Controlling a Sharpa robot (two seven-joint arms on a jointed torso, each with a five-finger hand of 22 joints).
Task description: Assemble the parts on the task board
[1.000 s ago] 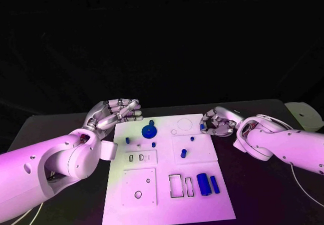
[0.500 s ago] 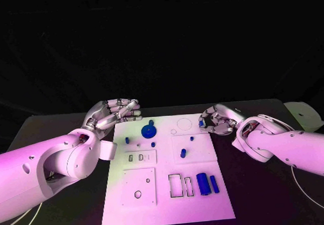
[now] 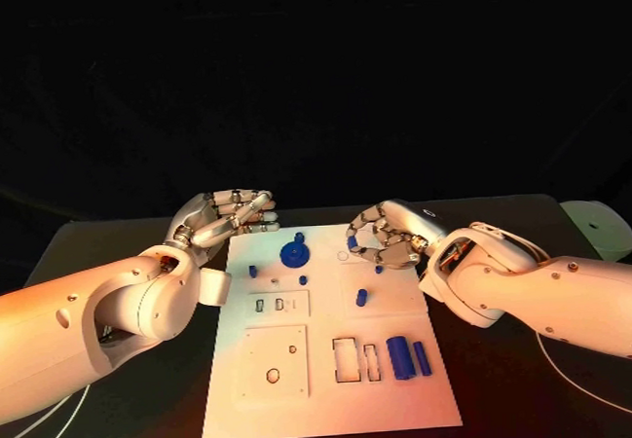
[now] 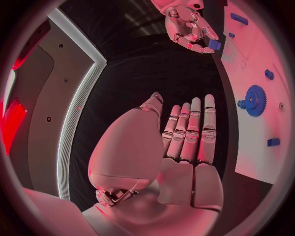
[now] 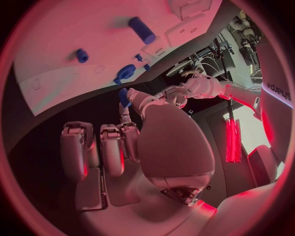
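Observation:
The white task board (image 3: 324,394) lies in the middle of the black table. On it sit a blue gear (image 3: 294,252) (image 4: 253,100), a few small blue pegs (image 3: 361,296) and a long blue cylinder (image 3: 398,357) (image 5: 141,29). My right hand (image 3: 387,237) (image 4: 187,27) hovers over the board's far right part. It pinches a small blue part (image 5: 124,97) (image 4: 214,45) between thumb and fingertip. My left hand (image 3: 232,215) (image 4: 187,132) stays off the board's far left corner, fingers stretched out side by side, holding nothing.
Square and slotted recesses (image 3: 353,361) mark the board's near half. A white object (image 3: 598,224) stands at the table's right edge. Thin cables (image 3: 576,364) trail on the table near both arms.
My right hand has moved left from the board's far right edge to above the board, still pinching the blue part. The left hand has not moved.

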